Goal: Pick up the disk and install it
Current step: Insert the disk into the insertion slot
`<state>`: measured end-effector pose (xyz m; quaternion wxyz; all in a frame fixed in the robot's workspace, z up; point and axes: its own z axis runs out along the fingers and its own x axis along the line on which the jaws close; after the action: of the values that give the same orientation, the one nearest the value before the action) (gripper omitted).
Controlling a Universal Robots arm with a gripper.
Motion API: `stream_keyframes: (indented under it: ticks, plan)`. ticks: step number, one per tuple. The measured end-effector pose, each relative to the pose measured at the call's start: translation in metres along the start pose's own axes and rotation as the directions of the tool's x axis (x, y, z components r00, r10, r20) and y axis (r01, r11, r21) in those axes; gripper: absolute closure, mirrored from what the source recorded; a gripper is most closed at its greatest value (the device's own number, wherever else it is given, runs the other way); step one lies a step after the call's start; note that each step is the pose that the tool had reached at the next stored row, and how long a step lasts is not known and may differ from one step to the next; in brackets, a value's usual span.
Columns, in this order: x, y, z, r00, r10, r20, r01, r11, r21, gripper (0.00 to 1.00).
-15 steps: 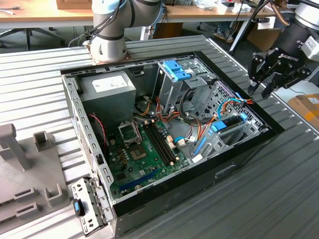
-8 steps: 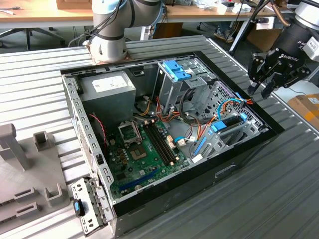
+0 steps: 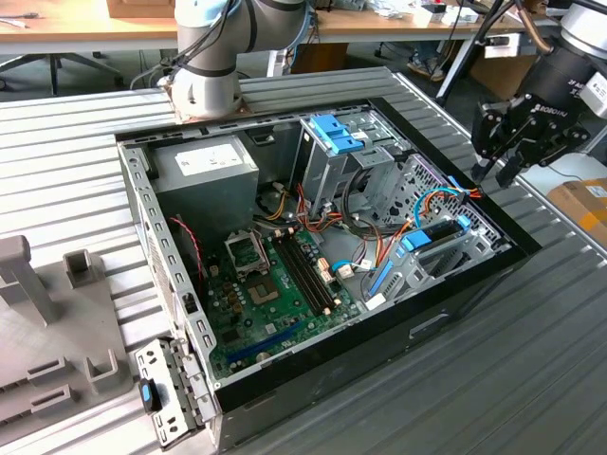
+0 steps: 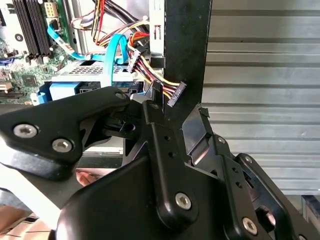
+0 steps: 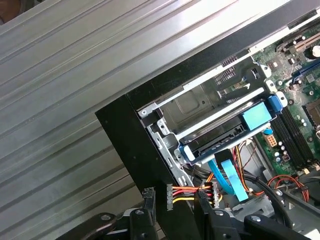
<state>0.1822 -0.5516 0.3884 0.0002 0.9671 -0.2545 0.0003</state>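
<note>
One flat black rectangular disk with bright blue plastic rails is seated in the silver metal drive bay at the corner of the open black computer case, on the exterior view's right. In both wrist views the disk lies within the bay's frame, with its blue end tab turned toward the green motherboard.

A light blue flat cable runs just beside the disk. Near it, a bundle of red, yellow and orange wires ends in a black connector close to the case wall.

The black gripper hangs outside the case, just beyond the wall nearest the bay. It is apart from the disk and holds nothing. Its fingers stand spread, one to each side of the wall's upper edge as seen in the second wrist view.

Further inside the case stand a tall silver cage with a blue plastic clip and a silver box-shaped power supply.

The case rests on a ribbed grey metal tabletop. The arm's pale base is mounted behind the case, and a grey moulded fixture sits at the exterior view's left.
</note>
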Motion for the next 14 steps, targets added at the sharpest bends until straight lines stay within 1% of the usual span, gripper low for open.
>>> stream_keyframes:
  ticks: [3, 4, 5, 8, 11, 14]
  plan:
    - [0.0, 0.0, 0.0002, 1.0, 0.0, 0.0005, 0.0, 1.0, 0.0008, 0.56]
    - [0.0, 0.0, 0.0003, 1.0, 0.0, 0.0085, 0.0, 0.9999, 0.0149, 0.56]
    - [0.0, 0.0, 0.0002, 0.9999, 0.0, 0.0128, 0.0, 0.9997, 0.0226, 0.56]
    - [0.0002, 0.0003, 0.0006, 0.9998, 0.0, 0.0215, 0.0, 0.9993, 0.0379, 0.56]
    - [0.0026, 0.0004, 0.0036, 0.9998, 0.0, 0.0216, 0.0, 0.9993, 0.0381, 0.56]
    - [0.0057, 0.0031, 0.0064, 0.9998, -0.001, 0.0215, 0.0, 0.9993, 0.0381, 0.56]
